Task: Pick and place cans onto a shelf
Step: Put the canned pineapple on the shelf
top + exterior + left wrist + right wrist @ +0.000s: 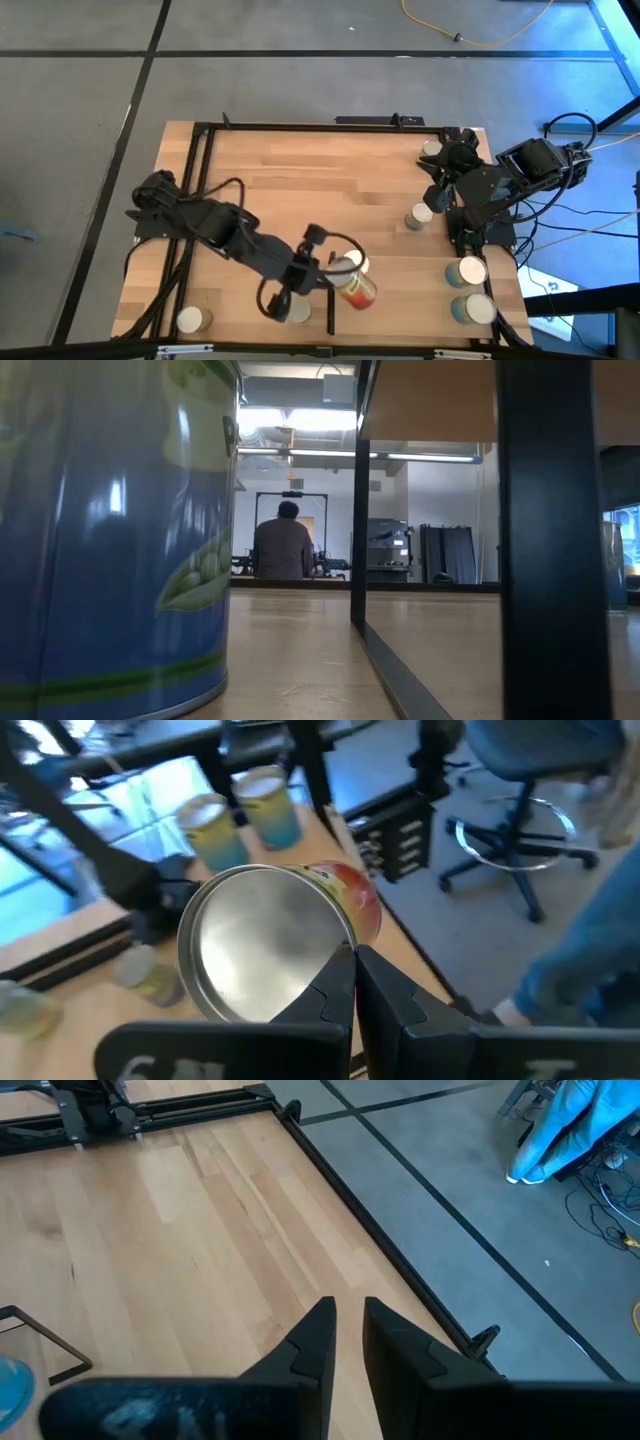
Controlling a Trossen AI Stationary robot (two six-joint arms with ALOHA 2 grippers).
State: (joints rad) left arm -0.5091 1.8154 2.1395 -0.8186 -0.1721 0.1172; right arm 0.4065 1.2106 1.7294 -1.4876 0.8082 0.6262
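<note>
The left pincer (318,268) is pinched on the rim of a red-labelled can (352,281) held tipped in the air, long axis toward 4 o'clock. The right pincer (437,172), fingers nearly together, waits far off at 2 o'clock.

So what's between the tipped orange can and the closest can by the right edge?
Nothing. In the high view, only bare wooden tabletop lies between the tipped can and that upright can.
</note>
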